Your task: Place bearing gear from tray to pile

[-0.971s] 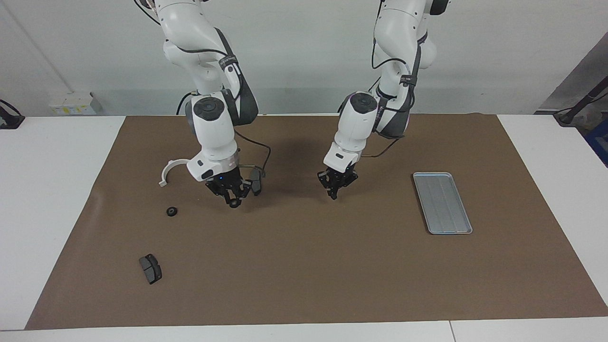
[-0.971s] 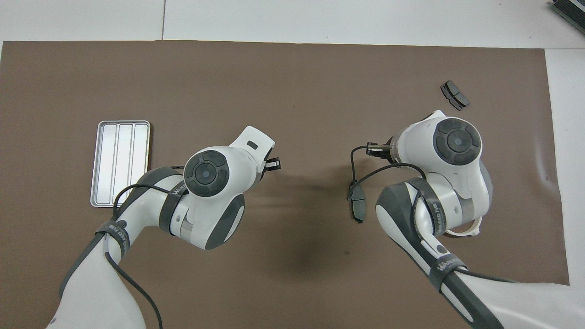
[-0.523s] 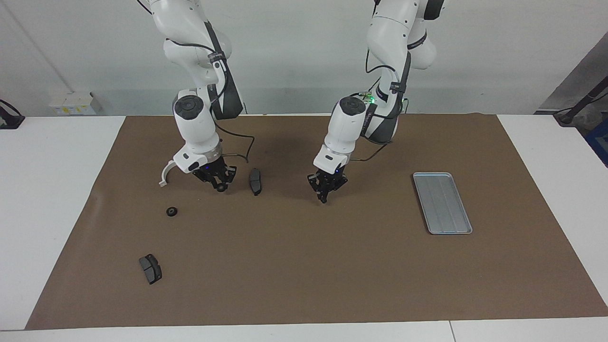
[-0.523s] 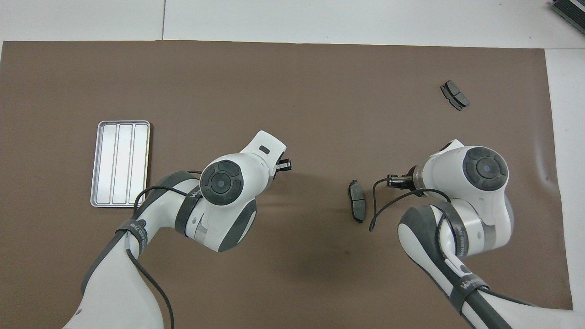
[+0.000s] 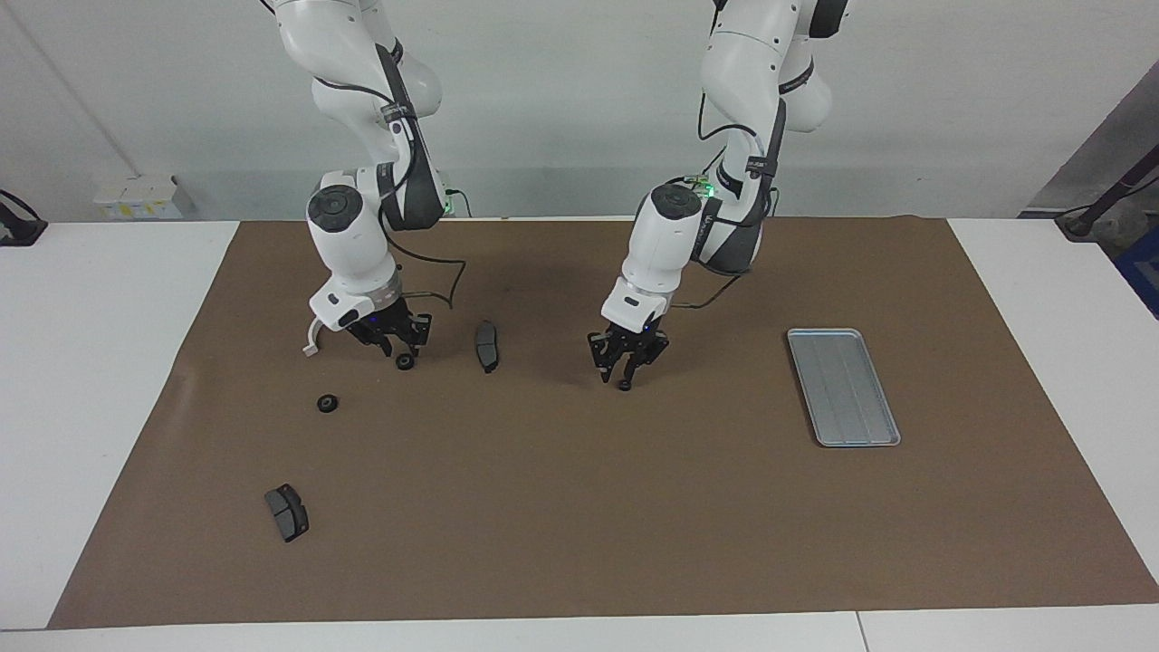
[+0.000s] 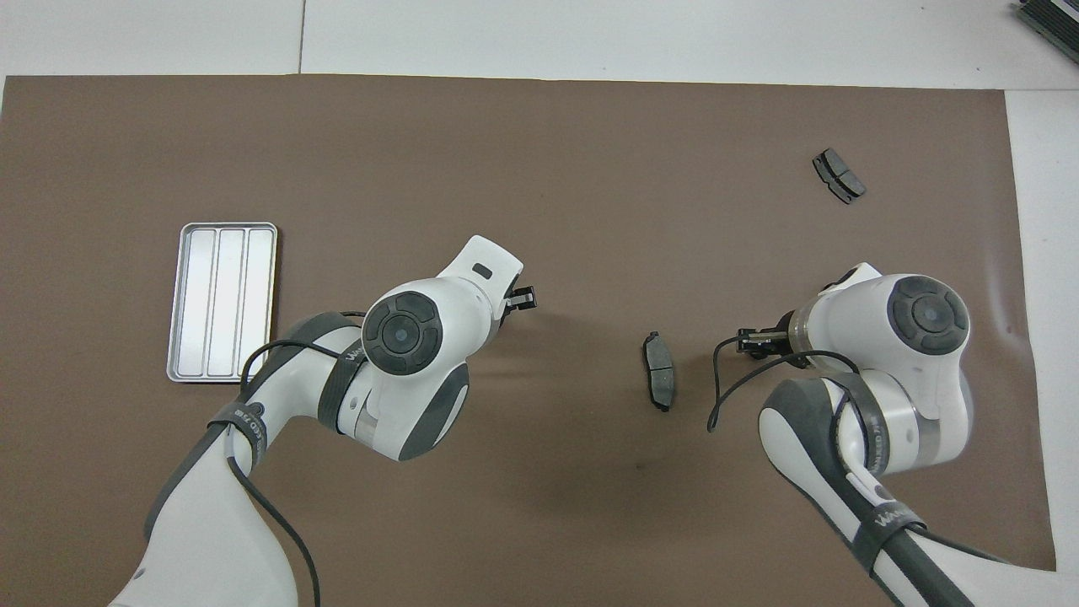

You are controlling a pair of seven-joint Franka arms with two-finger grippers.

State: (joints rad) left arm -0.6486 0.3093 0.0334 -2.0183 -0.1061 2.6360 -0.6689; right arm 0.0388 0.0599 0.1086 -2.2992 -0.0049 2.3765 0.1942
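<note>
Basically done, prob: I'm holding my right gripper (image 5: 396,346) open just over the bearing gear (image 5: 405,362), seemingly resting btw the pile's white bracket (image 5: 312,337) & brake pad (image 5: 486,345), w/ nothing showing in the tray (image 5: 842,389); my left gripper (image 5: 623,369) is waiting mid-mat, can't tell its state.

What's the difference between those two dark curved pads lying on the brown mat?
The middle pad lies nearer to the robots, between the two arms; the corner pad lies farther from them, toward the right arm's end. The middle pad points straight away from the robots; the corner pad lies slantwise. Both are dark grey and rest on the mat, with nothing touching them.
</note>
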